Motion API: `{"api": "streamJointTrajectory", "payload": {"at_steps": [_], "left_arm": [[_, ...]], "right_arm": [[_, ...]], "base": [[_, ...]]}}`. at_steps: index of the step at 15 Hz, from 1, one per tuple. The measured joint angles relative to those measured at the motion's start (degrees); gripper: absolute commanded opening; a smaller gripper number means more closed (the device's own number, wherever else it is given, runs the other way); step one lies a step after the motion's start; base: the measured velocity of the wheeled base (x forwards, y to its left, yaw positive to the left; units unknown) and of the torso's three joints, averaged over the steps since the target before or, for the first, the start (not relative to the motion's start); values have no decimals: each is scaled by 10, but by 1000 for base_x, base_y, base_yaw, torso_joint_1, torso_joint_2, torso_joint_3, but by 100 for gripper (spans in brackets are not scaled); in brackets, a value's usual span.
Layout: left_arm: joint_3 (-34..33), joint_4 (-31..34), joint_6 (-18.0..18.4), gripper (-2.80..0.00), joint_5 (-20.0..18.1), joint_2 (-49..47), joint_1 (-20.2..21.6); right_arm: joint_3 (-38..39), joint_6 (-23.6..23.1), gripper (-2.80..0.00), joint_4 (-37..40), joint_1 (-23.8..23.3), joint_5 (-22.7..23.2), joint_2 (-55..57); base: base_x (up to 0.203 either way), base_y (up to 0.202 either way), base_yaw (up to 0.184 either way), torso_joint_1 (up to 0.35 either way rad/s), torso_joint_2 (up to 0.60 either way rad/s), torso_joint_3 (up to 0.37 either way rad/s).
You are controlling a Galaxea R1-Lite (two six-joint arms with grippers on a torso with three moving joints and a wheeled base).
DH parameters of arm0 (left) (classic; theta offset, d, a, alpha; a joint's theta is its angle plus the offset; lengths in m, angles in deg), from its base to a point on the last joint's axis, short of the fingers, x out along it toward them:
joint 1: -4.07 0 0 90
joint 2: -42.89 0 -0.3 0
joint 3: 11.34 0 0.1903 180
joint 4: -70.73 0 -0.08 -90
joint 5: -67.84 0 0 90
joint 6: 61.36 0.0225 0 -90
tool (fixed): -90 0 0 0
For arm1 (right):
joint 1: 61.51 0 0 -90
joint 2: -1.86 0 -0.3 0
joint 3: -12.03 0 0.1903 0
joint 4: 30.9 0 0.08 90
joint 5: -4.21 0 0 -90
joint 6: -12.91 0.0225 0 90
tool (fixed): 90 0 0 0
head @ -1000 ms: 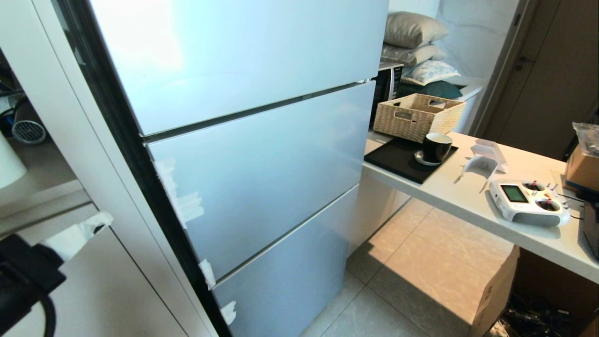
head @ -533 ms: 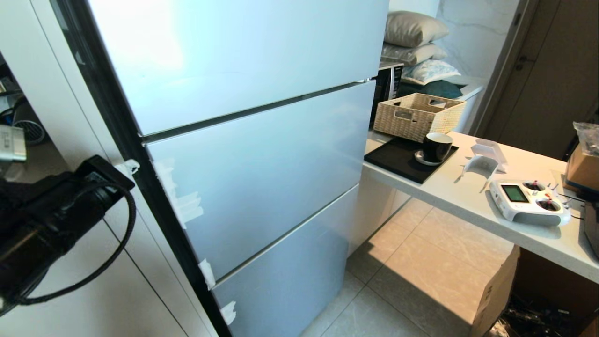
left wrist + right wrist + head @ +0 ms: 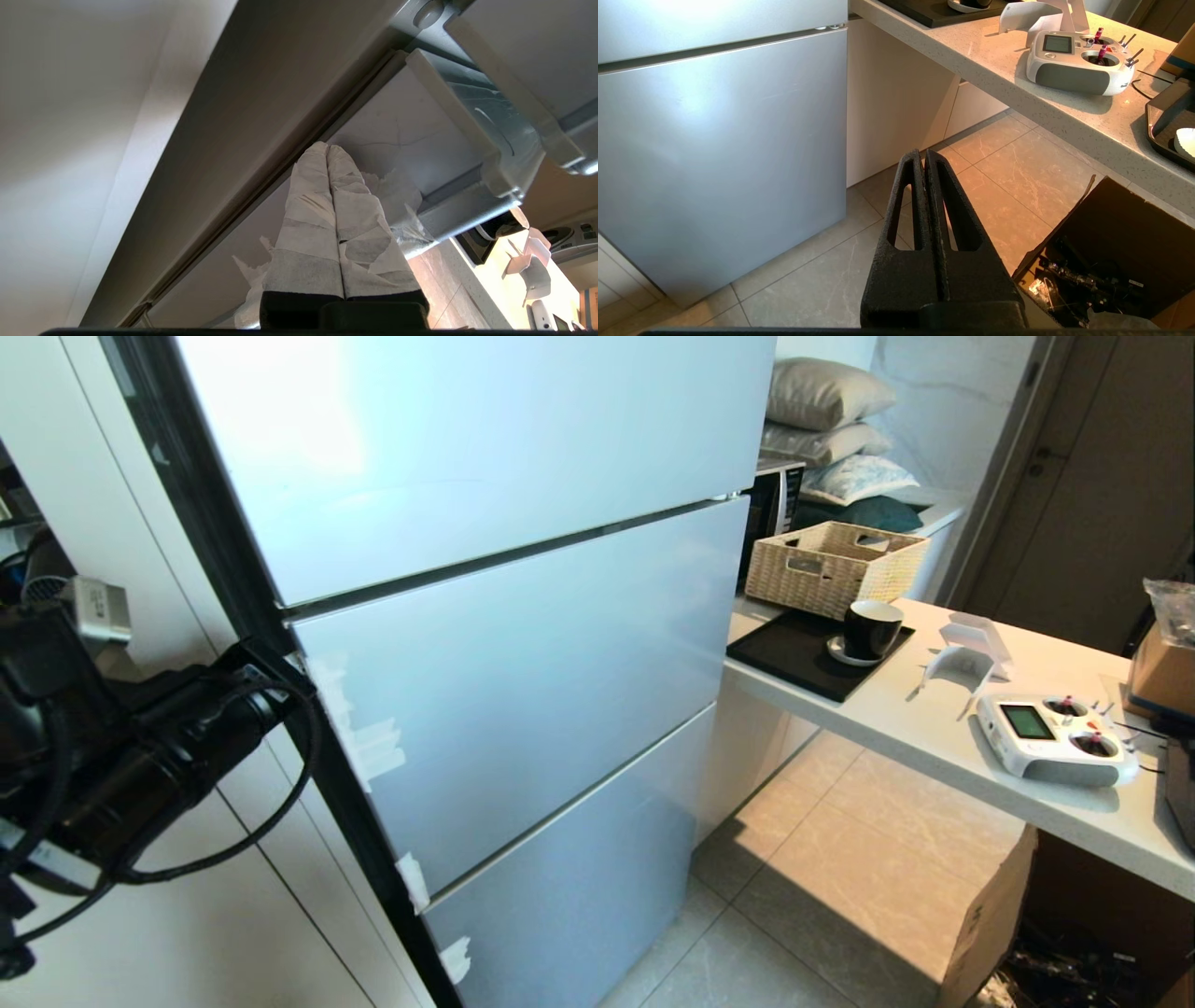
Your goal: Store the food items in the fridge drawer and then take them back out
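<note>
The left claw (image 3: pixel 328 151), its 2 tape-wrapped fingers pressed together on nothing, points at the taped left edge of the glossy pale blue-grey fridge door panel (image 3: pixel 523 681), the right claw (image 3: pixel 923 156) hangs closed above the tiled floor (image 3: pixel 1008 168), and neither fruit nor drawer shows.

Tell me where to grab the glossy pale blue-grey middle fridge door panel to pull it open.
Probably its left vertical edge, by the white tape patches: the middle door panel has a flat front, with no handle showing. Come in from the robot's left, hooking the left gripper into the seam beside the black strip.
</note>
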Motion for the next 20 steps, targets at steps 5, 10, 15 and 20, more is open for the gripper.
{"api": "streamJointTrajectory", "payload": {"at_steps": [5,10,15,20], "left_arm": [[-13,1,0,-280,-7,8,-11],[-37,2,-1,-280,-7,22,-65],[-44,3,-3,-280,-5,23,-111],[-60,7,-23,-280,-53,34,-163]], "right_arm": [[0,0,-280,0,0,0,0],[0,0,-280,0,0,0,0],[0,0,-280,0,0,0,0],[0,0,-280,0,0,0,0]], "base": [[0,0,0,0,0,0],[0,0,0,0,0,0],[0,0,0,0,0,0],[0,0,0,0,0,0]]}}
